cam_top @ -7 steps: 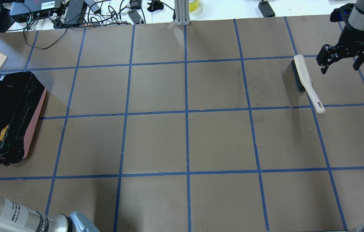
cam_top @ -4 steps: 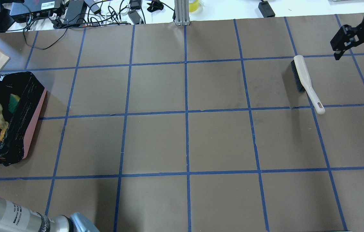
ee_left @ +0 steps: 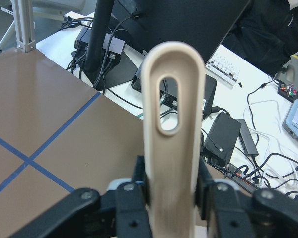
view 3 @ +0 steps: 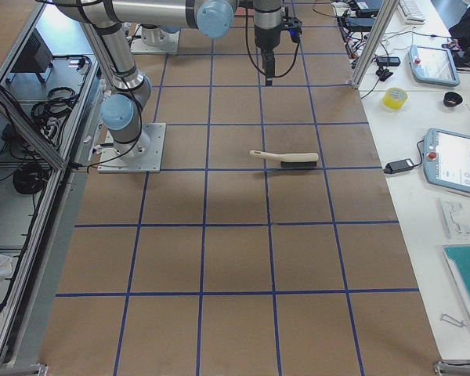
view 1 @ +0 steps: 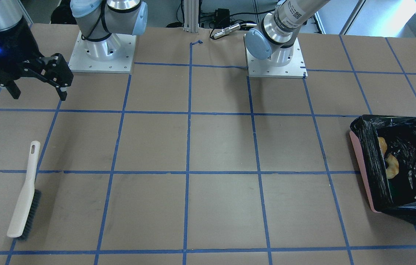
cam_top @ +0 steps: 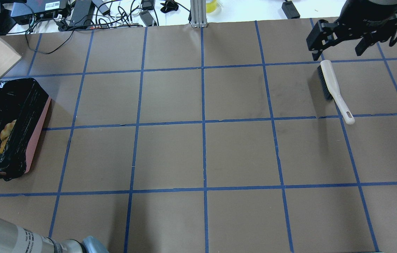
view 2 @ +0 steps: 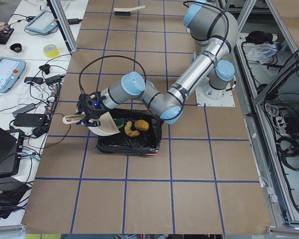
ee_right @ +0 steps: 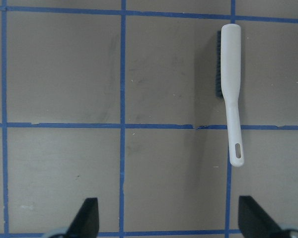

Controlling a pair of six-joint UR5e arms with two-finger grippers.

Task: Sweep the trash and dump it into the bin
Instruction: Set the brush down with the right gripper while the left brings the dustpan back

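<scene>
The pink bin [cam_top: 37, 138] with its black bag stands at the table's left end. The left view shows the trash inside it: the golden potato lump [view 2: 142, 125], the curved bread piece [view 2: 131, 131] and the sponge [view 2: 119, 121]. My left gripper [ee_left: 172, 198] is shut on the beige dustpan's handle [ee_left: 173, 114]. It holds the dustpan [view 2: 105, 124] tilted over the bin's far end. My right gripper [cam_top: 337, 54] is open and empty. It hovers just beyond the head of the beige brush [cam_top: 331, 86], which lies flat on the table.
Cables, power bricks and a tape roll [cam_top: 212, 5] lie on the white bench beyond the table's far edge. The brown table [cam_top: 202, 147] has a blue tape grid. The arm bases [view 1: 101, 51] stand at the robot side.
The sponge and bread piece slid off the dustpan into the bin, and the dustpan rose away. My right gripper moved up, then left toward the brush head, staying open.
</scene>
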